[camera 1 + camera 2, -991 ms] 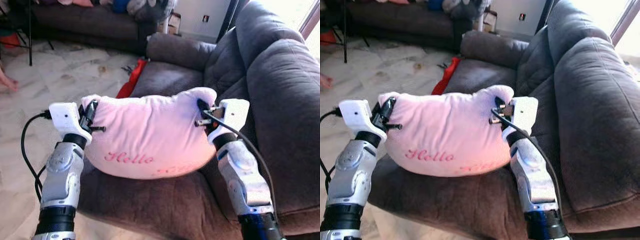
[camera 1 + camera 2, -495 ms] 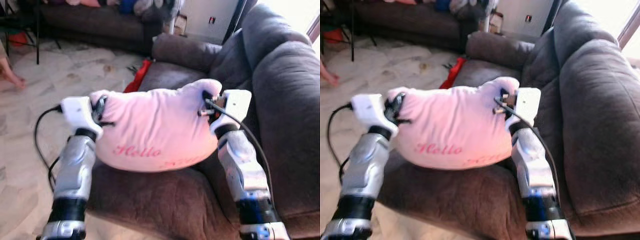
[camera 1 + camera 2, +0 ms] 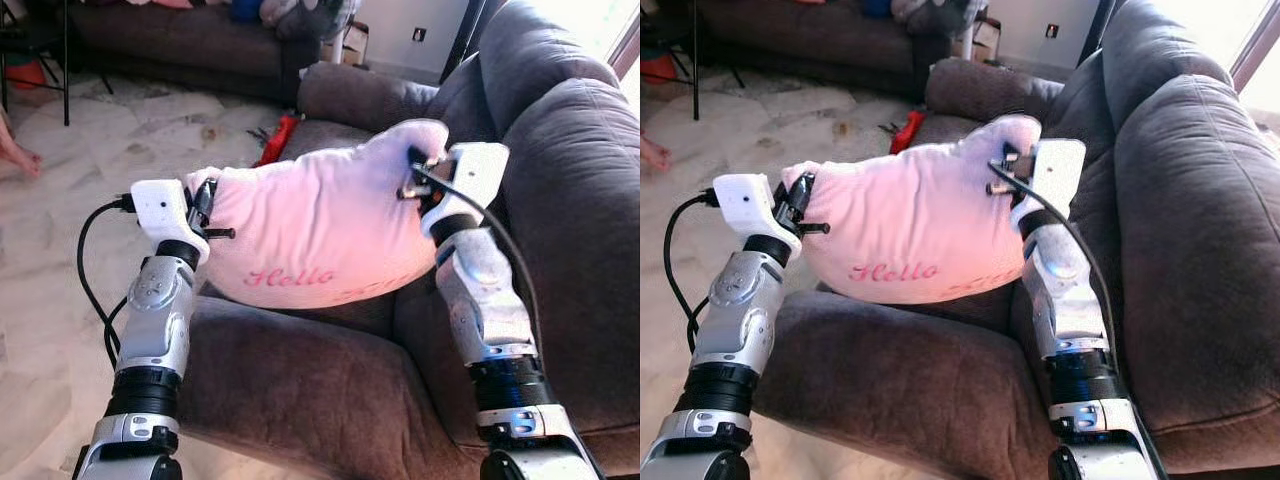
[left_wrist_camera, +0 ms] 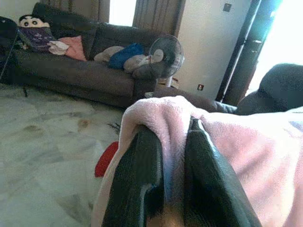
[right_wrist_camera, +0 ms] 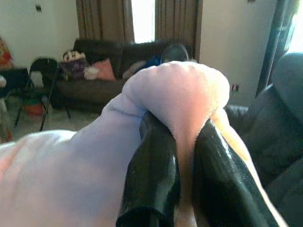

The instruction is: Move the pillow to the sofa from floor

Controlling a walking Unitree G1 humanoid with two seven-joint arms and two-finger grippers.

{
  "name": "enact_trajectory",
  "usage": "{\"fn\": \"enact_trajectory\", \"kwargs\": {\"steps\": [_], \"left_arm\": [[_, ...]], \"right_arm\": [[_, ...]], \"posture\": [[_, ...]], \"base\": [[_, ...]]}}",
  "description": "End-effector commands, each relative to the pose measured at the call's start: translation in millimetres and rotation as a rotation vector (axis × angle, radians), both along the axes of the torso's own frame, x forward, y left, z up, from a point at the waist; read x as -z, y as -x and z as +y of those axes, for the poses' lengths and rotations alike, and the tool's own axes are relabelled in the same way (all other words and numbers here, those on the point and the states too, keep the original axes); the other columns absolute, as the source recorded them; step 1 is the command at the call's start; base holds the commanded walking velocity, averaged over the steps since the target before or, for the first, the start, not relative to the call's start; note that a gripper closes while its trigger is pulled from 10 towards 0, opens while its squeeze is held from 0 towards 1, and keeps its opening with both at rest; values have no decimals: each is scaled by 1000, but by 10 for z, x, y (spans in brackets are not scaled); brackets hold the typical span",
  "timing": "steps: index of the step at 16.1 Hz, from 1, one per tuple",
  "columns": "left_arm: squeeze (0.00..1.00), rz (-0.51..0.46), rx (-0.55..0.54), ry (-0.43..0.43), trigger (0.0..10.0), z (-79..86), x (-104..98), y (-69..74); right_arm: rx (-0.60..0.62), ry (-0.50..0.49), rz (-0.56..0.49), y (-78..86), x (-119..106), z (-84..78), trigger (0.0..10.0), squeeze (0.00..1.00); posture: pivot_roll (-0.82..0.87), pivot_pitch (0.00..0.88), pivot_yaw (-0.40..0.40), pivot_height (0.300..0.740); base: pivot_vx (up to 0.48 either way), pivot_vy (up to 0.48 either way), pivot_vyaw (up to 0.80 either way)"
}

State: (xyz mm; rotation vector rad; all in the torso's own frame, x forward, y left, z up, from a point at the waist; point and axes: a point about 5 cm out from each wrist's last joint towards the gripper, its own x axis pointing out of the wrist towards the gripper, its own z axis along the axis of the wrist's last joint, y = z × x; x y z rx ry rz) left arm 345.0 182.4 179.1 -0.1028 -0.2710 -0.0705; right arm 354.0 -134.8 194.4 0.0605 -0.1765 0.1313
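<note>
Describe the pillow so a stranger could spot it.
Over the seat of the big dark grey plush sofa, between the two silver arms, hangs a pale pink fleecy pillow. Each claw pinches one upper corner, and "Hello" is stitched on it in darker pink script.

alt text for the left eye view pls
Two silver robot arms hold a pink pillow above a dark grey sofa, the left gripper and right gripper each pinching an upper corner.

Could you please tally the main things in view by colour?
Pink: 1, the pillow, held by the left gripper and right gripper
Dark grey: 2, the near sofa and the far sofa
Red: 1, a cloth on the floor
Total: 4
</note>
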Motion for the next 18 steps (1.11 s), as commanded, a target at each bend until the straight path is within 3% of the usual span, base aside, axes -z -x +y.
{"fn": "enact_trajectory", "kwargs": {"steps": [1,18], "left_arm": [[0,-47,13,-4,10000,-36,-64,9],[0,-43,27,13,10000,-17,-2,49]], "right_arm": [[-17,-2,-63,9,-140,23,10000,0],[-51,-3,-38,22,-45,77,10000,0]], "posture": [[21,0,-117,740],[23,0,-123,740]], "base": [[0,0,-725],[0,0,-778]]}}
